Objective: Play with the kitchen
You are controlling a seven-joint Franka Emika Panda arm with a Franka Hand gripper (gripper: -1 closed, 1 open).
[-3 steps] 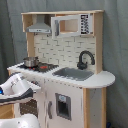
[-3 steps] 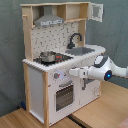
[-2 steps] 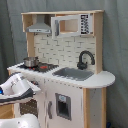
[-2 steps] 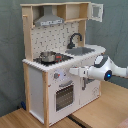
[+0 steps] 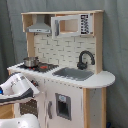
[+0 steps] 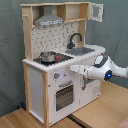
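The kitchen [image 5: 60, 70] [image 6: 60, 60] is a tall white and light-wood toy with a grey hood [image 5: 39, 26], a black faucet [image 5: 85, 59] over a sink [image 5: 74, 73], and a pot [image 6: 47, 56] on the stovetop. Below are knobs [image 6: 56, 76] and a windowed oven door [image 6: 64, 96]. In the second exterior view my gripper [image 6: 74, 68] reaches in from the right and sits at the front panel, just under the counter edge and right of the knobs. In the first exterior view the white arm [image 5: 17, 89] hides the gripper.
A wooden table [image 6: 105, 112] carries the kitchen. A grey curtain [image 5: 117, 45] hangs behind it. An open upper cabinet door [image 6: 96, 11] sticks out at the top in the second exterior view's right.
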